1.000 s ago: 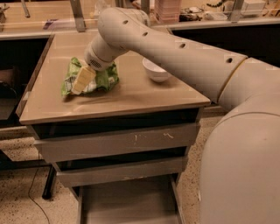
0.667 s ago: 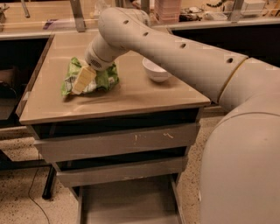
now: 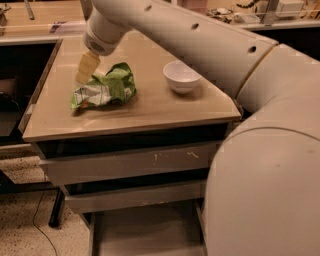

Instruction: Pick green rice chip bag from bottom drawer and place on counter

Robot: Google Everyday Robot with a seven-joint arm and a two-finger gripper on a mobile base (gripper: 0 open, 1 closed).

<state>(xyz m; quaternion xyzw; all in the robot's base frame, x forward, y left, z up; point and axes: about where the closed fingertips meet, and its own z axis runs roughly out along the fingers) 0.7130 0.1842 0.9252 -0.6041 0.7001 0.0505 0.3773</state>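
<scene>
The green rice chip bag (image 3: 106, 88) lies crumpled on the beige counter (image 3: 160, 107), on its left half. My gripper (image 3: 86, 68) hangs just above the bag's upper left corner, apart from it, open and empty. The arm comes in from the upper right, over the counter. The bottom drawer (image 3: 145, 235) is pulled out below the counter, and the part of its flat grey floor that shows is bare.
A white bowl (image 3: 181, 76) stands on the counter to the right of the bag. Two shallower grey drawers (image 3: 135, 162) sit shut under the counter. My large pale body (image 3: 265, 190) fills the right side. A cluttered shelf (image 3: 240, 12) runs along the back.
The gripper was down on the bag; now it has let go and risen off it. The bag stays on the counter. The camera view has not shifted.
</scene>
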